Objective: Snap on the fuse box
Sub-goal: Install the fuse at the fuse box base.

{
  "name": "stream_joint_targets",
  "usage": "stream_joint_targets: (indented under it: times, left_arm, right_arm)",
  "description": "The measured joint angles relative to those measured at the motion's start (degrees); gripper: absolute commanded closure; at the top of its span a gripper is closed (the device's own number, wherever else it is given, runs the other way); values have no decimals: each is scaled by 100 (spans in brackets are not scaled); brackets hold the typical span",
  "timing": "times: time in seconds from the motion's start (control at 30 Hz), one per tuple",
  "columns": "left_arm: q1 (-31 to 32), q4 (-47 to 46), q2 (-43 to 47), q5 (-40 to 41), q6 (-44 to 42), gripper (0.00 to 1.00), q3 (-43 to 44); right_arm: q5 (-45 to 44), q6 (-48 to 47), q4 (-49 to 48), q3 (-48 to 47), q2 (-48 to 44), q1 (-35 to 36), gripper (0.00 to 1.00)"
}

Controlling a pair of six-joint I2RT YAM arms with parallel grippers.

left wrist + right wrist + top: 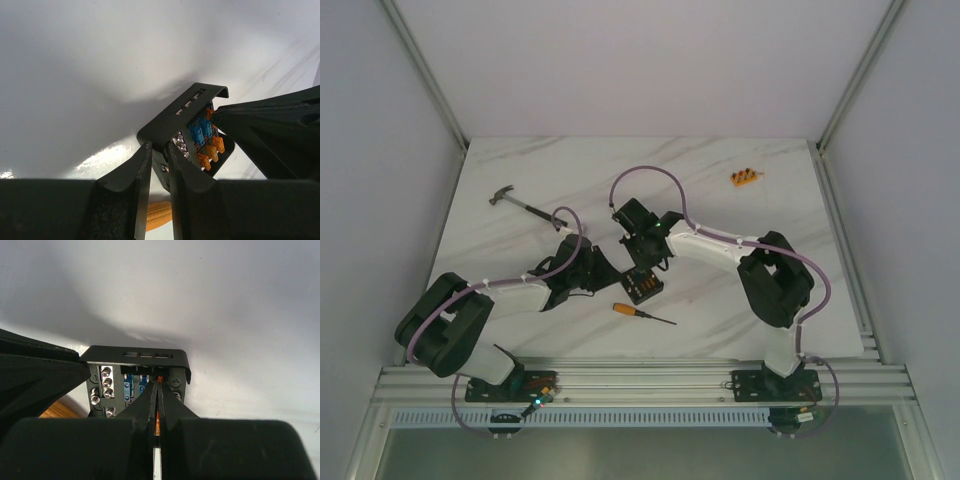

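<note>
Left end effector clamps black plastic fuse box; right end effector clenched

- table: white, marbled with thin grey veins
- fuse box: black shell
- fuses in the box: blue fuses and orange fuses, set in rows
- screw heads: bright silver
- left gripper: matt black
- right gripper: black, with a thin orange sliver in the slit between its fingers
- screwdriver: orange handle, dark shaft
- hammer: grey metal head, dark handle
- block: orange with dark dots
- left arm and right arm: black joints, white shells
- cables: purple
- rail: ribbed silver
- walls: plain pale grey
</note>
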State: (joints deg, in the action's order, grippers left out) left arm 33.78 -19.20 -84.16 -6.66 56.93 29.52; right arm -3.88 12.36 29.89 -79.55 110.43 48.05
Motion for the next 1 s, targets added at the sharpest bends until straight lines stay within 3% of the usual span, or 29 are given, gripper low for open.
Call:
stream_joint_targets:
  times: [0.13, 0.43, 0.6, 0.8, 1.0]
  left_arm:
    - [0, 2, -39, 7, -4, 71, 24]
    - [-103, 199, -741, 50, -293, 70, 866]
    - [-136, 372, -809, 87, -511, 57, 1384]
    - [-164, 901, -83, 605, -896, 32, 1574]
    - [-721, 1587, 914, 1279, -1191, 22, 1471]
  right_arm:
    - [-28, -22, -2, -2, 22, 4, 100]
    - [-46, 22, -289, 63, -96, -291, 77]
    - [-90, 85, -570, 369, -459, -424, 62]
    - [-101, 195, -1309, 1281, -1932, -695, 41]
    - [-195, 210, -2225, 2555, -3239, -1274, 22]
